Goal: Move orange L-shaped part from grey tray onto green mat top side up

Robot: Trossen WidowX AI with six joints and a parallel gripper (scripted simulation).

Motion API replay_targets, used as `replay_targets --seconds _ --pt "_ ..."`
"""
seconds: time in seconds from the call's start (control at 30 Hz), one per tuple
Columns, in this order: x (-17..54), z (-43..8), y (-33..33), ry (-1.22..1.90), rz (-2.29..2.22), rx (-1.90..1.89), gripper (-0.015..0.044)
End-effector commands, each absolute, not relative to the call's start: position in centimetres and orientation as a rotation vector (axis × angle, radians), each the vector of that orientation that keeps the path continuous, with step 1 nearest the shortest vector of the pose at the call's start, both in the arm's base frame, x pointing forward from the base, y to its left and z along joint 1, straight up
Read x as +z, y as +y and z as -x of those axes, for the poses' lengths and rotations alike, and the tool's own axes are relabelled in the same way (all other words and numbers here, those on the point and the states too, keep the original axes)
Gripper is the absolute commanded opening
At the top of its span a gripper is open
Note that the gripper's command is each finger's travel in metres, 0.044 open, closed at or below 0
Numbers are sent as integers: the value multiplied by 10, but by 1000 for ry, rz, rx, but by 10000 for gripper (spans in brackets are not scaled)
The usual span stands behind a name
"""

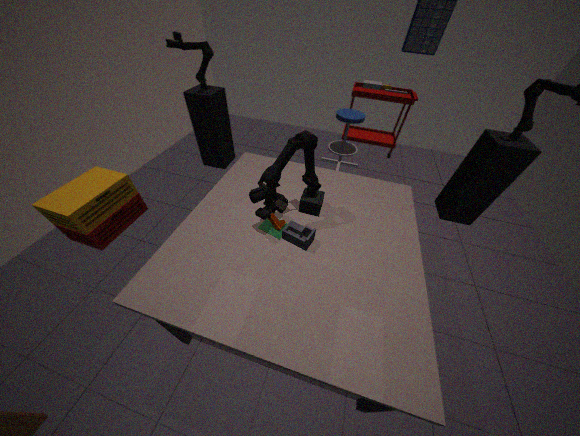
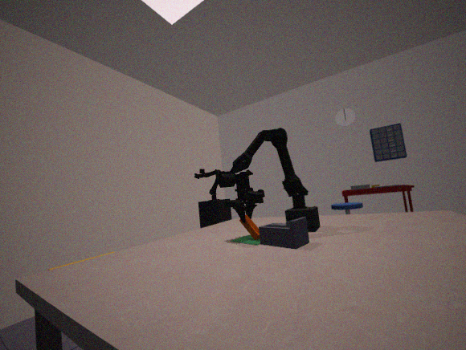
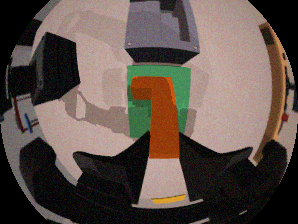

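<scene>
The orange L-shaped part (image 1: 277, 222) (image 2: 251, 229) (image 3: 164, 112) hangs steeply tilted over the green mat (image 1: 270, 232) (image 2: 246, 240) (image 3: 183, 82), its L-shaped end low and toward the tray. In the exterior view that end looks at or just above the mat; contact cannot be told. My gripper (image 1: 270, 215) (image 2: 243, 219) (image 3: 162, 134) is shut on the part's other, raised end. The grey tray (image 1: 298, 241) (image 2: 281, 236) (image 3: 150, 39) stands beside the mat, its pocket empty in the top view.
The arm's dark base block (image 1: 311, 203) (image 2: 313, 219) (image 3: 57, 70) stands on the table behind the tray. The tray's raised block is at the side away from the mat in the exterior view. Two other arms on pedestals, a stool and a red cart stand off the table.
</scene>
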State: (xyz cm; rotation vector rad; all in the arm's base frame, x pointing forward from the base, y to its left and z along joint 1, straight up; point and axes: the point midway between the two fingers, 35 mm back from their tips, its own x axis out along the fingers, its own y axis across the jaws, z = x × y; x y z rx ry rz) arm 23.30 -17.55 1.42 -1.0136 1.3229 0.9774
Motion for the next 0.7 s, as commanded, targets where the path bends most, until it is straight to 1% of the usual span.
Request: replay_targets --seconds 0.0,0.4,0.67 --pt "13 -232 -175 1324 1017 984 0" --pt "13 -232 -175 1324 1012 980 0" --pt "13 -232 -175 1324 1012 980 210"
